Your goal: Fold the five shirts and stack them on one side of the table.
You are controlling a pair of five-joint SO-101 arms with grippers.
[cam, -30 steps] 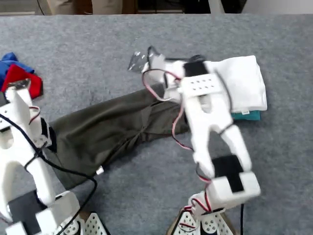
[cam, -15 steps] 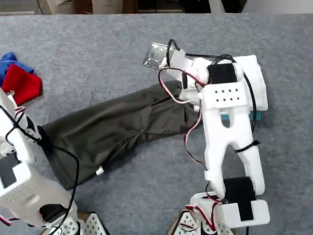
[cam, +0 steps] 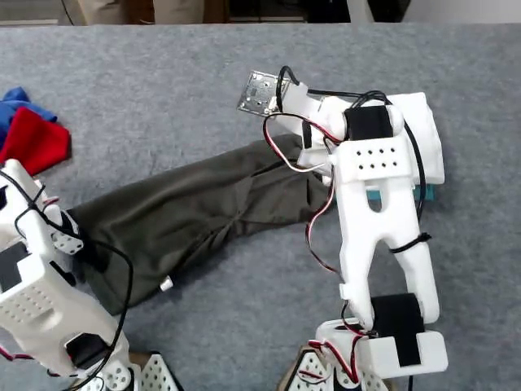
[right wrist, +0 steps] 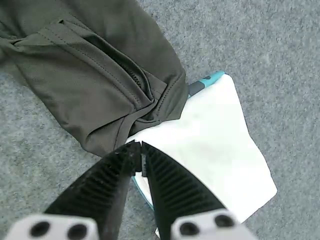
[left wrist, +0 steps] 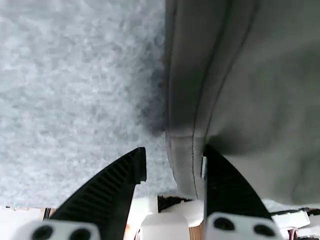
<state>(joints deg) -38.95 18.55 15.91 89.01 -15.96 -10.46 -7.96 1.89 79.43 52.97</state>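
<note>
Grey felt covers the desk (cam: 163, 81), and a dark olive shirt (cam: 187, 216) lies stretched across its middle, crumpled and unfolded, running from the left fingers (left wrist: 173, 155) to the right fingers (right wrist: 138, 146)

The left fingers stand open and low at one end of the olive shirt. That end's stitched edge sits in the gap between them, with one finger over bare felt and the other over the cloth. From the wrist view the shirt (left wrist: 250, 75) spreads away beyond the fingertips, with the desk (left wrist: 65, 75) just beside it

The right fingers are closed on each other and hold nothing. They hang over the other end of the olive shirt (right wrist: 90, 65), where its bunched hem meets a folded white shirt (right wrist: 215, 145). The hem overlaps the white shirt's corner just beyond the fingertips. Beneath the white shirt lies a teal shirt (right wrist: 212, 77), only a strip of its edge peeking out

In the high view the white shirt (cam: 415, 130) and the teal shirt (cam: 423, 193) make a small stack partly under the right arm, well apart from the left fingers. A red shirt (cam: 37, 142) lies bunched beyond the left fingers, near the desk's edge, and a blue shirt (cam: 12, 102) touches it on the far side
</note>
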